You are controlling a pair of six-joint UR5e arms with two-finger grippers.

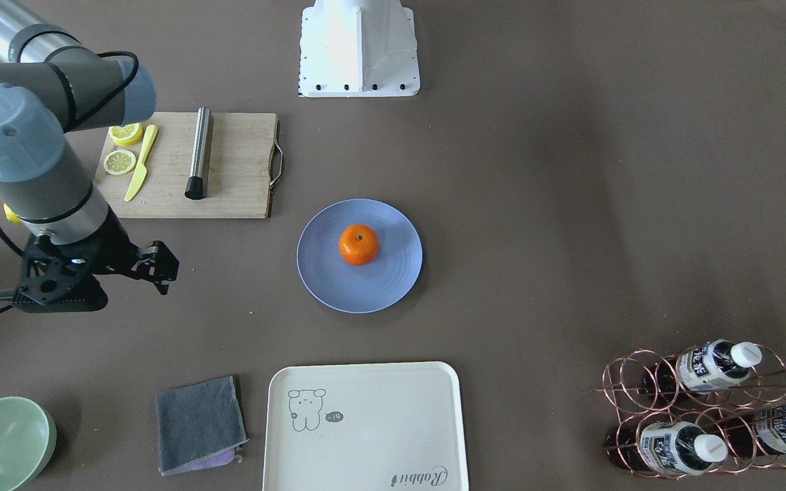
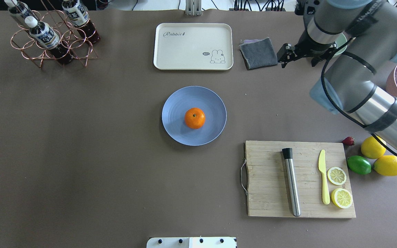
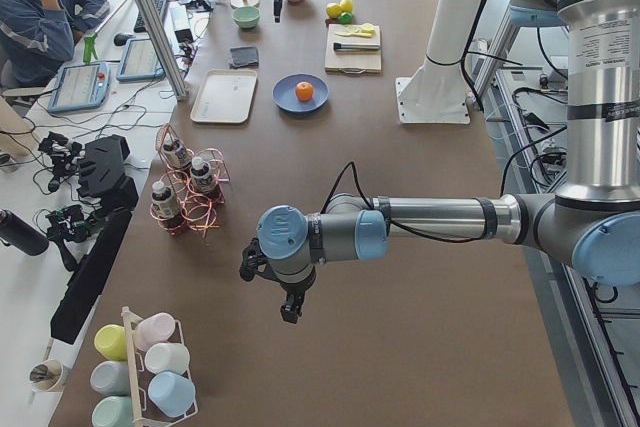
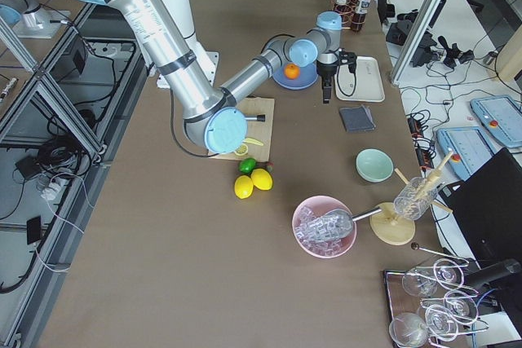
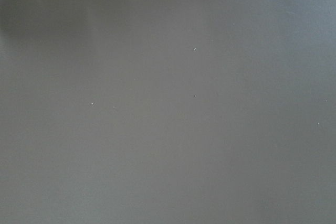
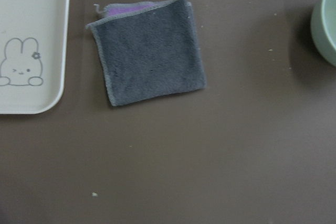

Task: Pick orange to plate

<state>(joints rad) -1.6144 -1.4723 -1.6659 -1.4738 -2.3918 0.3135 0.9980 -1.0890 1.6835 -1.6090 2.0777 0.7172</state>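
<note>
The orange rests at the middle of the pale blue plate, stem dot up, and shows the same way from overhead: orange, plate. Nothing touches it. My right gripper hangs well off to the side of the plate, near the grey cloth, open and holding nothing; overhead it is the right gripper. My left gripper shows only in the exterior left view, far from the plate over bare table; it is empty, but I cannot tell whether it is open or closed.
A cutting board carries a steel rod, a yellow knife and lemon halves. Two lemons and a lime lie beside it. Cream tray, green bowl and bottle rack line the far edge.
</note>
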